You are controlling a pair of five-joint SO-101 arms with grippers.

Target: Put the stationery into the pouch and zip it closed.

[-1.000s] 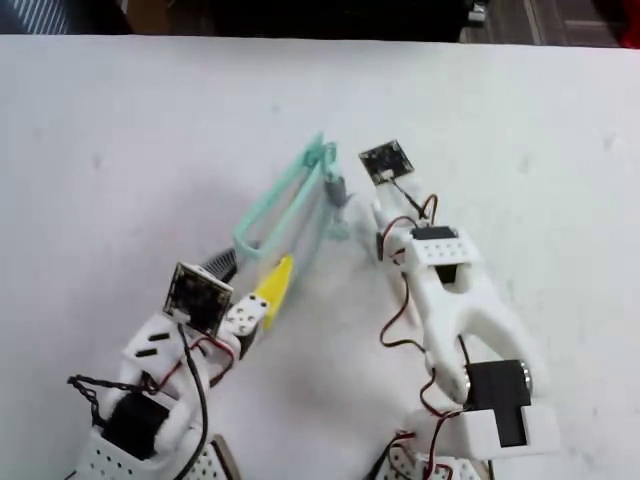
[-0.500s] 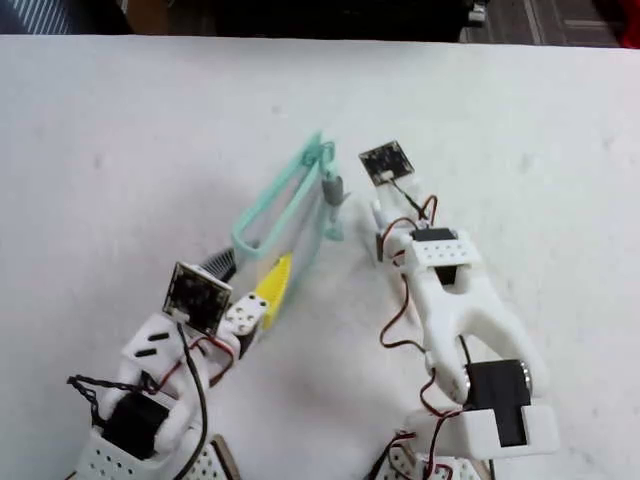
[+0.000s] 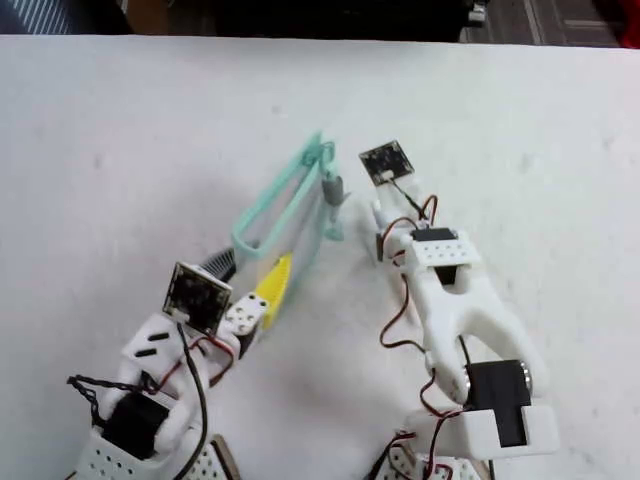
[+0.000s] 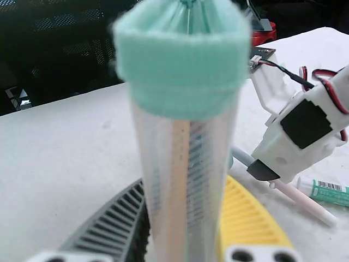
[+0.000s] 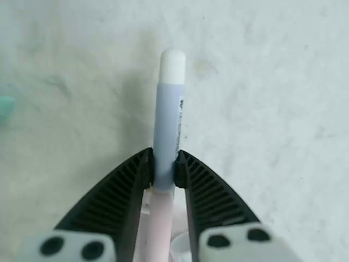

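Almost nothing is seen to have moved over the last second: the pouch (image 4: 182, 60) is shifted a touch in the high view, and both arms are kept where they were.

At the right tool (image 5: 162, 161), the jaws are closed tight on a pen (image 5: 166, 109). The pen has a blue barrel, a white cap pointing away and a pink rear part. It is held low over the bench (image 3: 150, 120), just beside the pouch's far end.

At the left tool (image 4: 185, 180), the grey and yellow jaws are clamped on the clear body of the pouch, with the teal end pointing away from the tool. Through the clear wall a pale stick and a strip with ruler-like marks are made out, so some stationery seems to be packed already.

From above, the teal rim is seen as an open loop, so the zip is judged not yet closed. A teal-labelled tube (image 4: 327, 191) is left lying on the bench beneath the right gripper, by the pen's pink rear part.

Progress is judged as partway. The pen is not yet put in, the tube likely comes after it, and the zipping is left for last.
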